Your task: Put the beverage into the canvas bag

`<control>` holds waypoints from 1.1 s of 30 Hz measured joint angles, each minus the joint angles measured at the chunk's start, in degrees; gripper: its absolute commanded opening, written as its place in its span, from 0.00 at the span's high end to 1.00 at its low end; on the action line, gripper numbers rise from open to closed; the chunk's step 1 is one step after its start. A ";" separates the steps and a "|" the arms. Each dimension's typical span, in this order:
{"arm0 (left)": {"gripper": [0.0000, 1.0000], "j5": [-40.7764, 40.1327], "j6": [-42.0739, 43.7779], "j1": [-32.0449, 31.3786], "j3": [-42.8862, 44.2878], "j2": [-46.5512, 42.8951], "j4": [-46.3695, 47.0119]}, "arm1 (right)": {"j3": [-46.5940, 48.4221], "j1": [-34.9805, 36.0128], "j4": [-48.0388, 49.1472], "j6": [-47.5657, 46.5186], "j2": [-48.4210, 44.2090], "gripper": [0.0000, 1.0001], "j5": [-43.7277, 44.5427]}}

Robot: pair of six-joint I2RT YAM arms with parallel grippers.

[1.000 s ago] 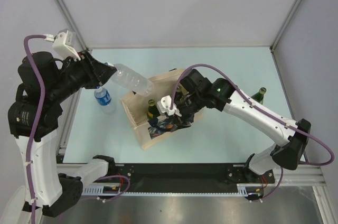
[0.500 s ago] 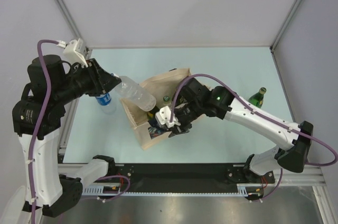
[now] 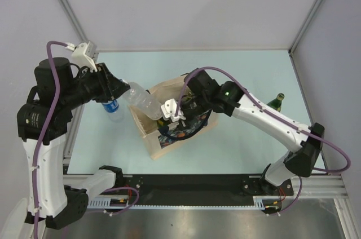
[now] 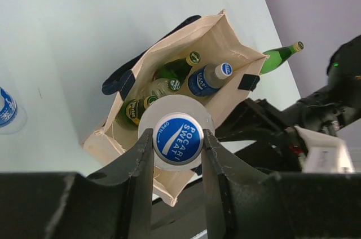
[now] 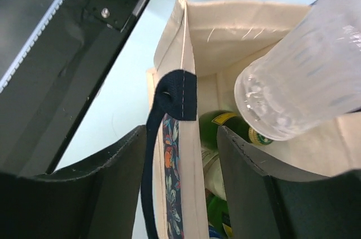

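Note:
The beverage is a clear plastic bottle with a blue Pocari Sweat cap. My left gripper is shut on its cap end and holds it tilted, with its base over the open mouth of the canvas bag. The bag is beige with navy handles and holds several bottles. My right gripper is open and straddles the bag's near wall beside a navy handle. The bottle's base hangs just above the green bottles inside.
A blue-labelled water bottle stands on the table left of the bag and shows in the left wrist view. A green glass bottle stands at the right. The black rail runs along the near edge.
My left arm has swung the clear bottle right and down, so its base is now at the bag's mouth. My right gripper has shifted left along the bag's near wall.

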 measured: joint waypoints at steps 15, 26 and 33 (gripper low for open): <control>1.00 -1.68 3.08 -0.02 -3.98 0.59 -0.39 | -1.05 3.08 -2.21 -3.61 3.91 1.00 3.02; 1.00 -1.81 3.96 -0.17 -6.32 1.14 -0.98 | -3.15 6.25 -1.73 -2.89 3.39 1.00 3.50; 1.00 -4.00 3.74 -2.95 -9.09 1.51 -1.18 | -3.15 5.90 0.09 -0.31 3.41 1.00 3.17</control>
